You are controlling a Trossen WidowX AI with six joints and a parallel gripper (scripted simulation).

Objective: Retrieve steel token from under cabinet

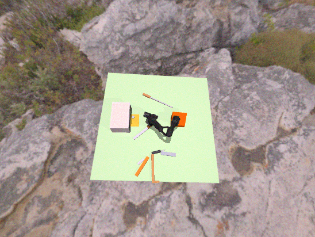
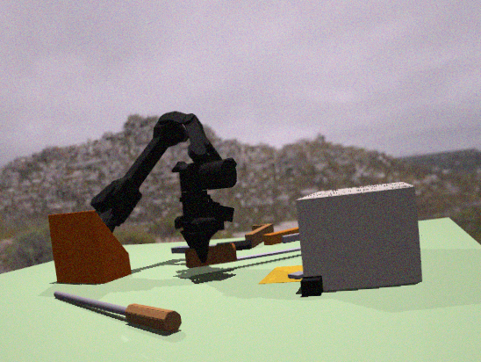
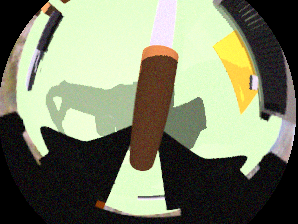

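The steel token is a small grey piece lying at the cabinet-side part of the yellow marked area. The pale cabinet stands right behind it; I cannot tell whether they touch. My gripper is shut on the brown handle of a tool with a long flat pale blade. The handle hangs slightly above the table, away from the marked area; the blade points beside the cabinet's front.
An orange-handled rod lies on one side. An orange block stands at the arm's base. On the other side lie a black-handled tool, an orange bar and an L-shaped orange stick.
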